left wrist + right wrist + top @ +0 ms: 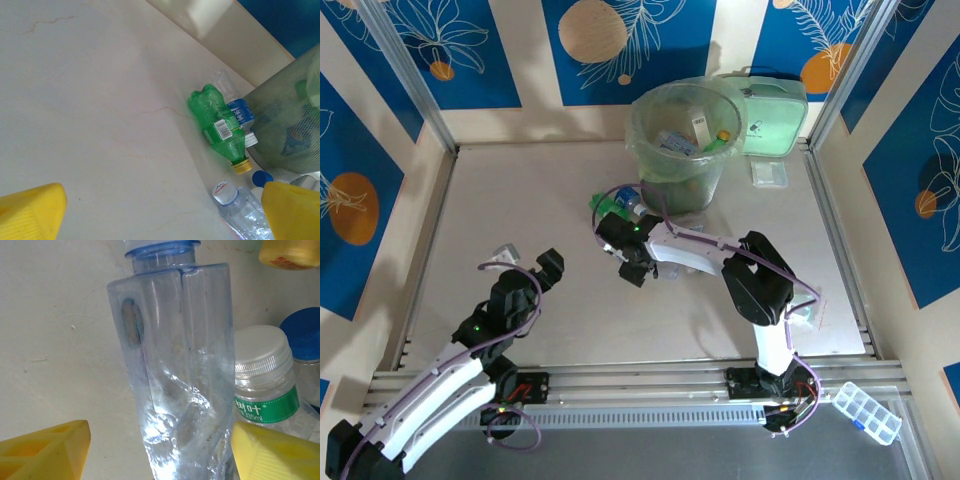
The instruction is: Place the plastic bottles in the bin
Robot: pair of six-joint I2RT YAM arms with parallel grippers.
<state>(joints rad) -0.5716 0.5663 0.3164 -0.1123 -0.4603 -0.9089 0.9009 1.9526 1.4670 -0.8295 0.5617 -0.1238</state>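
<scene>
Pale tabletop (55,315): right tool (160,450) spread astride clear bottle (180,350), neck pointing away; left tool (162,200) apart.

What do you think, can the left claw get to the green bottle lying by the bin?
Probably yes. The left claw is open, and only bare table lies between it and the green bottle. The right claw sits close beside that bottle, though, so they might bump.

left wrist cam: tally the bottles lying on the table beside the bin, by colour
green bottle: 1
clear bottles, one blue-labelled, two white-capped: 3
blue-capped bottle, body hidden: 1
total: at least 5
</scene>
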